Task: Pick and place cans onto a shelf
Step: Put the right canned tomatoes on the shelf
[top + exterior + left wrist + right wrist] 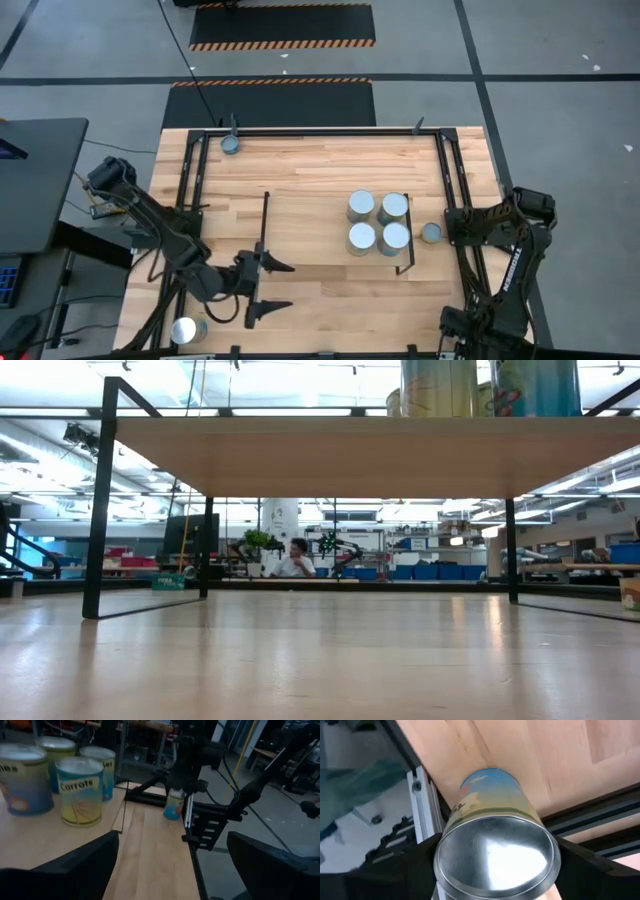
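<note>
Four cans with colourful labels stand upright on the right end of the low wooden shelf (310, 215); nearest in the left wrist view is a yellow "Carrots" can (80, 790). A fifth can (431, 233) stands on the table by the right rail, and my right gripper (495, 862) comes down over it, closing on it. My left gripper (270, 286) hovers open and holds nothing near the table's front left, pointing at the shelf. Two more cans stand alone: one at the far left (230, 143), one at the near left corner (186, 330). My right gripper is closing on the can's side wall just below the shiny top (445, 837), one finger (415, 862) at each of two opposite sides. The fingers come from above, pointing down. The can stands upright with its bottom on the table.
Black rails (452, 180) edge the table, and one runs close beside the fifth can. The shelf's black wire end frames (266, 225) stand at its left and right ends. The left part of the shelf board is bare wood. People and equipment show in the room beyond the table.
</note>
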